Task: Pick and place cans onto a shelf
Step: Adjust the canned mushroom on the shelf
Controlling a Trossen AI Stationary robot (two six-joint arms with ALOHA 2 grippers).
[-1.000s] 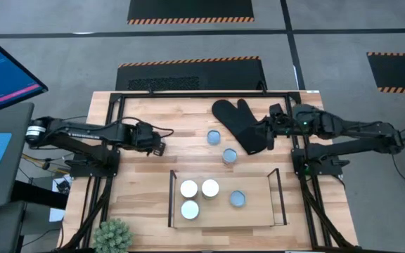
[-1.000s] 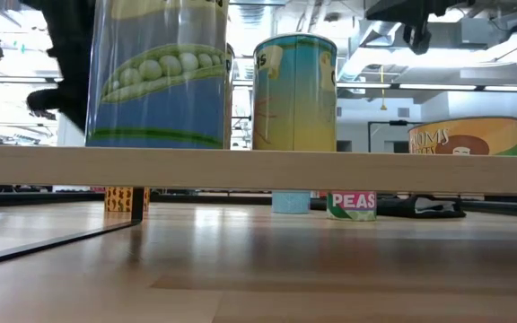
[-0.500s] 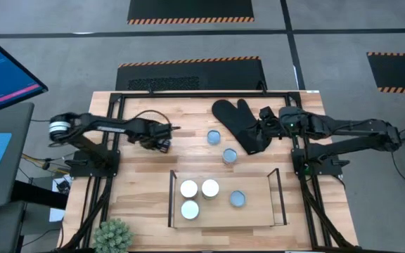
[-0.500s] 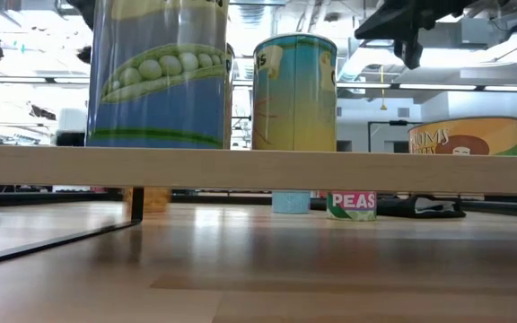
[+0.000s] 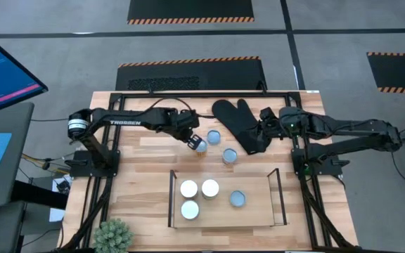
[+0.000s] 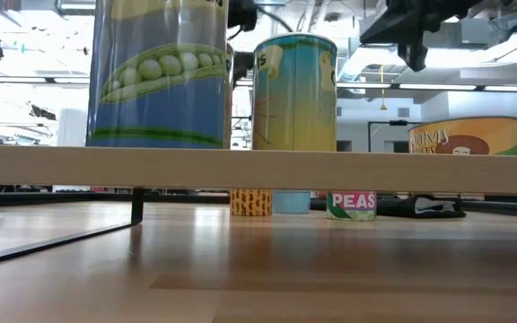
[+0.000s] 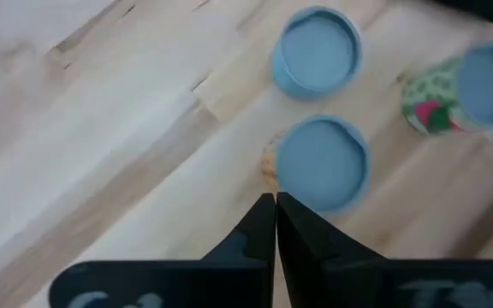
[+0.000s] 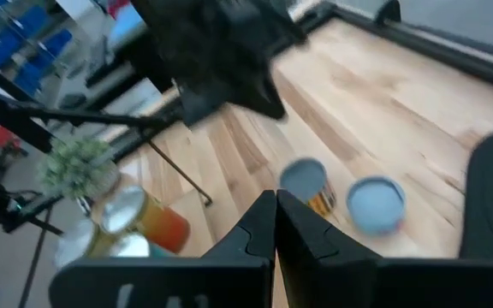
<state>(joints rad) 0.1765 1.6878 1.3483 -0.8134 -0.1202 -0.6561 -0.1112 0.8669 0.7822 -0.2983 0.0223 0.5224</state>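
Note:
My left gripper (image 5: 193,140) is shut, low over the table's middle, its tips at a small can with a blue-grey top and an orange label (image 5: 201,145), which also shows in the left wrist view (image 7: 322,162) and the low view (image 6: 251,201). A second can (image 5: 214,136) and a green-labelled can (image 5: 229,155) stand upright on the table beside it. Several cans (image 5: 189,188) stand on the shelf's wood base (image 5: 259,211). My right gripper (image 5: 266,126) is shut and empty, up above the black oven mitt (image 5: 241,123). My left gripper has its shut fingertips (image 7: 268,205) at the side of the orange-labelled can (image 7: 272,171), on the side facing the table's left edge. The fingers slant down from the left. The can stands upright on the table. Whether the tips touch it, I cannot tell.
The shelf (image 5: 171,198) stands near the table's front edge, with free room on its right half. A black outer frame (image 5: 188,95) runs around the table's back. A small plant (image 5: 112,235) stands at the front left corner.
My left gripper has swept from the table's left side toward the right, to the two cans at the middle, closing on the way. The orange-labelled can has slid along the table with it, upright, and now stands next to the other two.

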